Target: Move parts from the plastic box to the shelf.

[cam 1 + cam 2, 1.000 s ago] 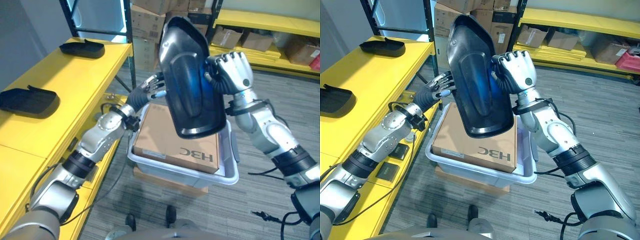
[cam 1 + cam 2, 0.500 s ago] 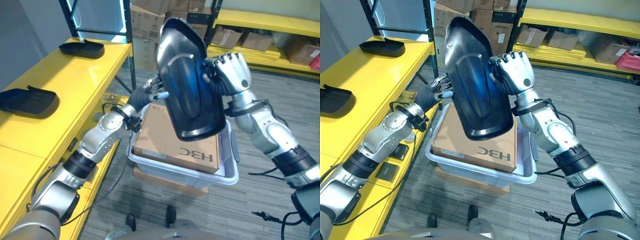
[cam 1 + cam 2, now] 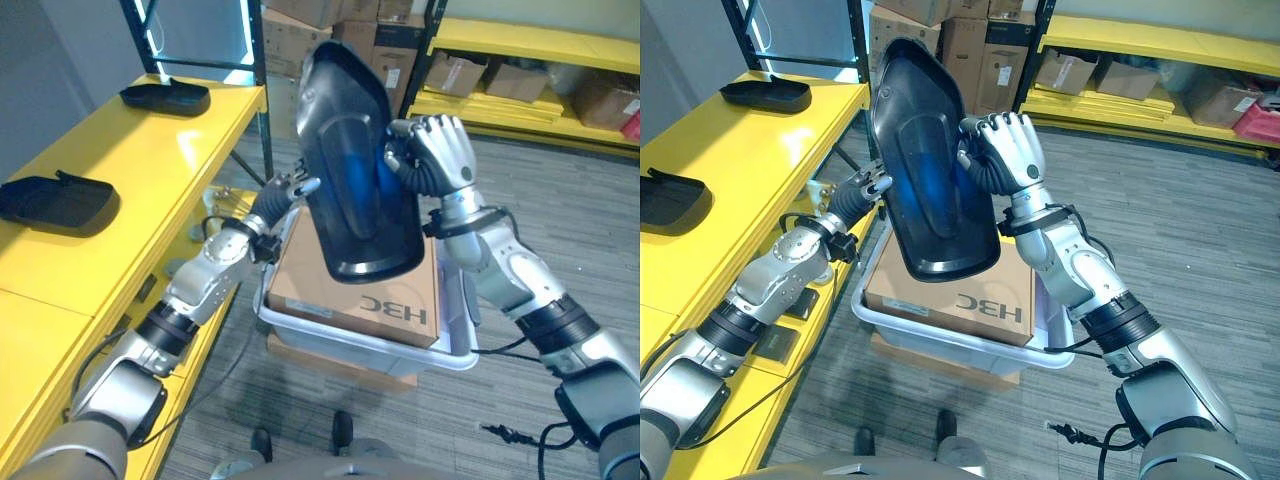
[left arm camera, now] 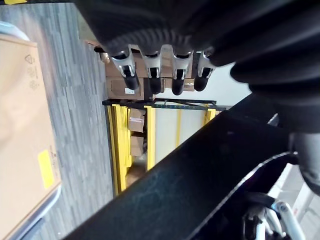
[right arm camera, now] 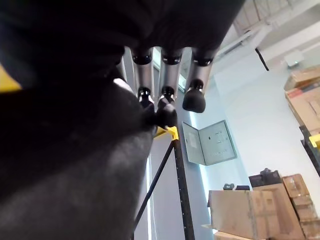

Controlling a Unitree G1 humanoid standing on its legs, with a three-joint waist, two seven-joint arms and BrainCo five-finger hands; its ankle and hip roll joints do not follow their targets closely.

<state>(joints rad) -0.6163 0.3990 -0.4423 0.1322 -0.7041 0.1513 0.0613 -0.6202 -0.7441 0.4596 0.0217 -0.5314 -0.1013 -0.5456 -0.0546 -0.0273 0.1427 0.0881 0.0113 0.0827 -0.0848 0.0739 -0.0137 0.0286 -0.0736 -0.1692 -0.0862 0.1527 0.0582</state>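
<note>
Above the plastic box [image 3: 440, 352], you have the large black moulded part [image 3: 358, 165] lifted upright between both hands, its hollow side facing you and its narrow end up. Your right hand [image 3: 432, 152] grips the part's right edge with its fingers curled round the rim; in the right wrist view the dark fingertips [image 5: 165, 114] hook over the black edge. Your left hand [image 3: 290, 187] is at the part's left edge, mostly in plain view beside it; in the left wrist view its fingers [image 4: 151, 76] reach out fairly straight above the black surface, so they look relaxed rather than clamped, and you cannot tell from the eye views how firmly they touch.

Below the part, the box sits on a cardboard carton, with another brown cardboard carton [image 3: 350, 285] lying flat inside it, taking up most of the tub.

To your left runs the yellow shelf [image 3: 140, 170]. Two smaller black parts rest on it, well apart from each other: one near you at the left edge [image 3: 55, 203], one farther along [image 3: 165, 97].

Far across the grey floor [image 3: 560, 210] stands another yellow rack [image 3: 540, 45] loaded with cardboard boxes [image 3: 455, 72].
</note>
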